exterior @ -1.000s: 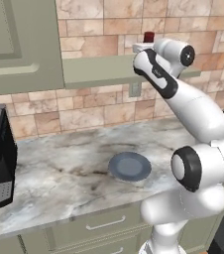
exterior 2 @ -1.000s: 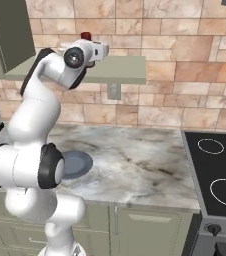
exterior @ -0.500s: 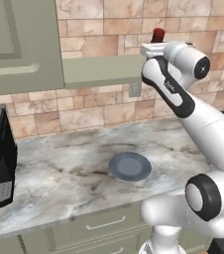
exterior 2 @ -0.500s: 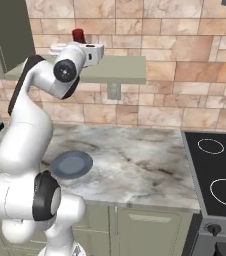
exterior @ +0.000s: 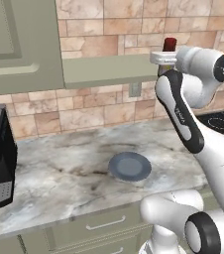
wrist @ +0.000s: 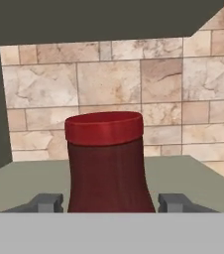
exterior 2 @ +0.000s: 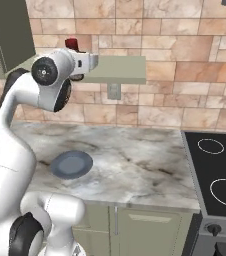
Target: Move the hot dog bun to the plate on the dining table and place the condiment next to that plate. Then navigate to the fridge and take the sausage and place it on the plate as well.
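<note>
Task so far: You are at the condiment (wrist: 108, 163) step. It is lifted off the green shelf (exterior: 109, 69). No bun, pale plate or sausage in sight.
Left to do: Carry it to the dining table, then the fridge trip.
Pincer (wrist: 109, 202): Fingers apart, one at 9 o'clock and one at 3 o'clock of the bottle, gripping it.
Worktop (exterior: 64, 173): A dark blue-grey plate (exterior: 129, 166) lies there, at 6 o'clock below the shelf.
</note>
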Controlling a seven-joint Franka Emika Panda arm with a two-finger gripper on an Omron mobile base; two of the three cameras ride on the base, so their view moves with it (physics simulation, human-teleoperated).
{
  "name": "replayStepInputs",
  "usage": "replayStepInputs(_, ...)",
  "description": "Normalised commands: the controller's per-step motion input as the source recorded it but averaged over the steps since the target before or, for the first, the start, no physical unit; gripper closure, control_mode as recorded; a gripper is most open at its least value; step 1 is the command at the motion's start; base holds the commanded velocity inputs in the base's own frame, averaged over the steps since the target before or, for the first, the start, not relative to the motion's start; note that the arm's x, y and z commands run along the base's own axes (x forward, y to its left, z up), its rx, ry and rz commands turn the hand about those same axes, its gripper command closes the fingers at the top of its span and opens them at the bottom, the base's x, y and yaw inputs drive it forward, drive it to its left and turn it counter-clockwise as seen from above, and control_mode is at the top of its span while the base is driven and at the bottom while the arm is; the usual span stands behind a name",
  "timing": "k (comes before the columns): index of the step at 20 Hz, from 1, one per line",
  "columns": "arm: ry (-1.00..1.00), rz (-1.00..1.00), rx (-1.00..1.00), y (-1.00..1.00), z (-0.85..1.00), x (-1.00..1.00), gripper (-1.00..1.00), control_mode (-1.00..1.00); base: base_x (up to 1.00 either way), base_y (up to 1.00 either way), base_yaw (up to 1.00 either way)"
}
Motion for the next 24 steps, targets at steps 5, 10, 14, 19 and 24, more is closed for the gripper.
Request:
replayStepInputs(5,0.26,-0.01,0.0,0.07,0.01,-0.85,1.0,-1.0,0.0,0.0,0.0)
replayStepInputs(10,0.09,-0.02,0.0,0.11,-0.27,-0.88,1.0,-1.0,0.0,0.0,0.0)
replayStepInputs(14,-0.01,0.0,0.0,0.0,-0.09,-0.5,1.0,1.0,-0.5,0.0,-0.01)
replayStepInputs(19,0.0,0.0,0.0,0.0,0.0,0.0,1.0,1.0,-1.0,0.12,-0.24)
replayStepInputs(24,0.0,0.0,0.0,0.0,0.0,0.0,1.0,1.0,-0.93,0.15,-0.66)
